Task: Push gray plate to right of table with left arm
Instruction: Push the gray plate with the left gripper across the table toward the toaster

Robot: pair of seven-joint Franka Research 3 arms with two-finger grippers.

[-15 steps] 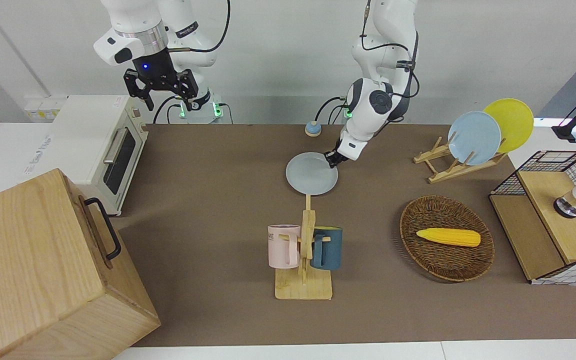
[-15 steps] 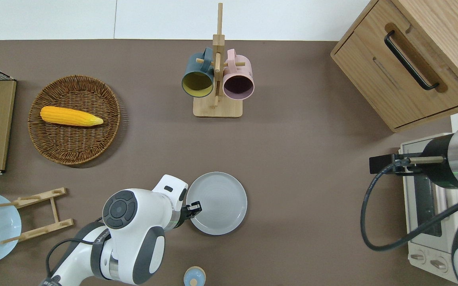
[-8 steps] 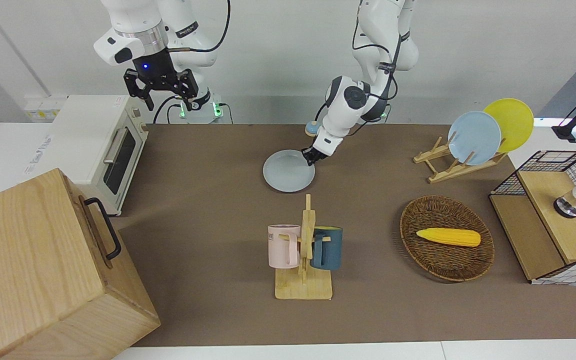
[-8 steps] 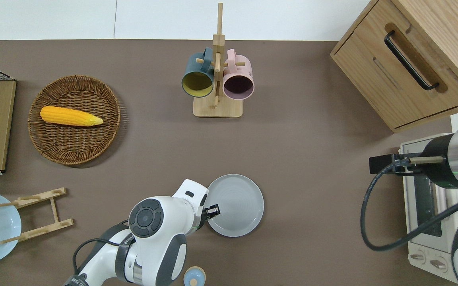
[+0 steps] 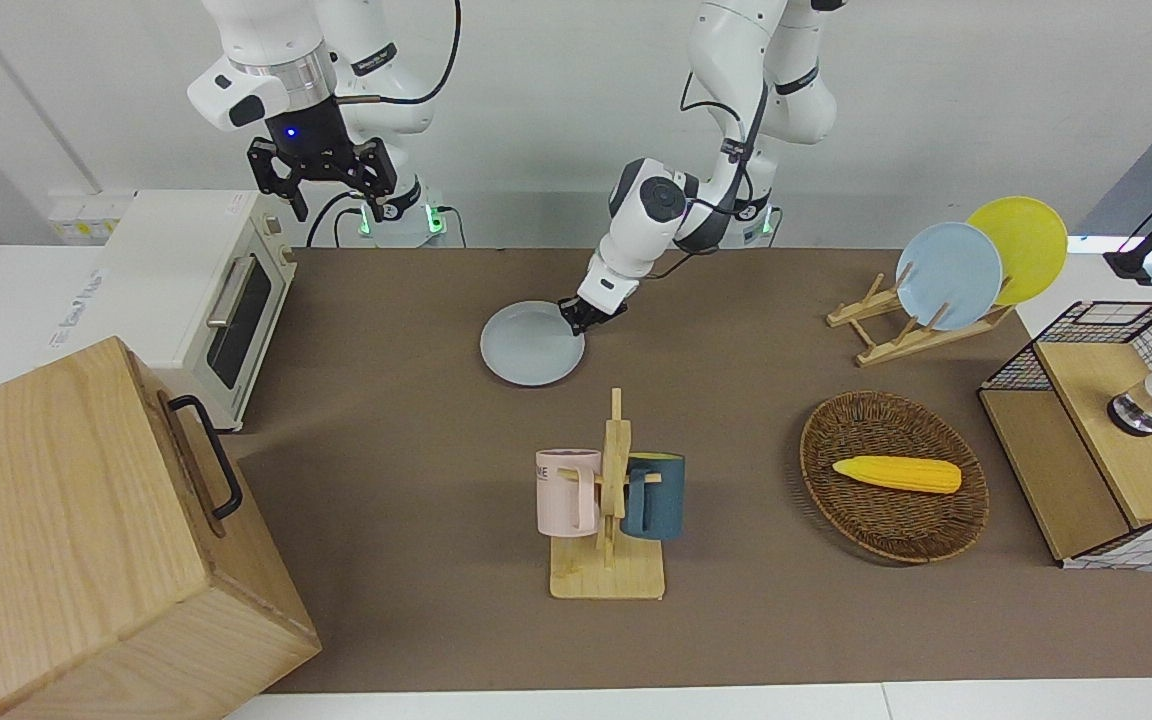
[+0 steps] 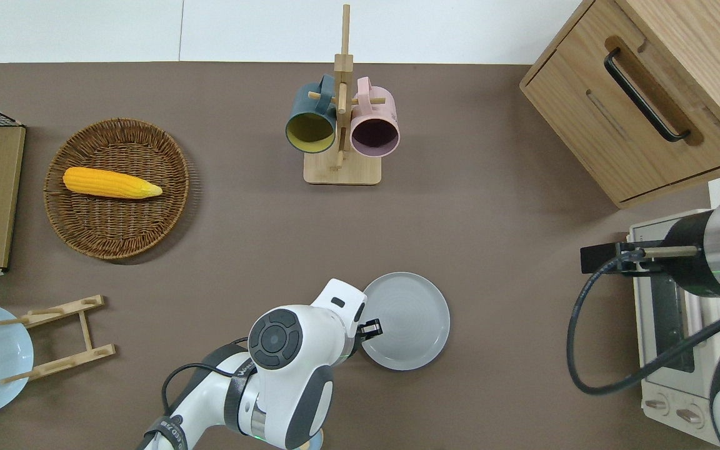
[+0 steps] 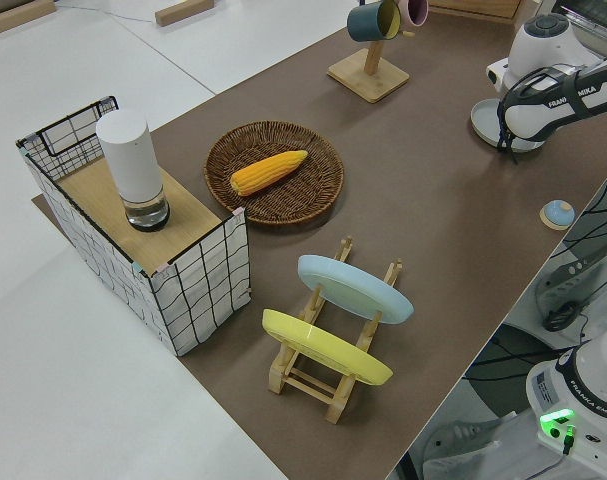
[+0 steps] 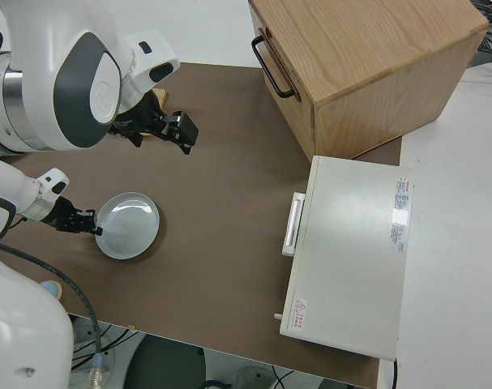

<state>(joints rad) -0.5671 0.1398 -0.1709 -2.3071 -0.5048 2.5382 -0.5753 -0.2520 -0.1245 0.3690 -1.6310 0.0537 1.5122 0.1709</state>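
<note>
One gray plate: round, pale, low-rimmed, flat on table | left hand: at rim, finger state unclear

Gray plate lies nearer the robots than mug rack.

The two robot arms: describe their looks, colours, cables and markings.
Both are white with bulky rounded segments. The left arm has dark grey joint caps, black cables and a small black gripper. The right arm has a silver wrist band, blue light and black gripper.
</note>
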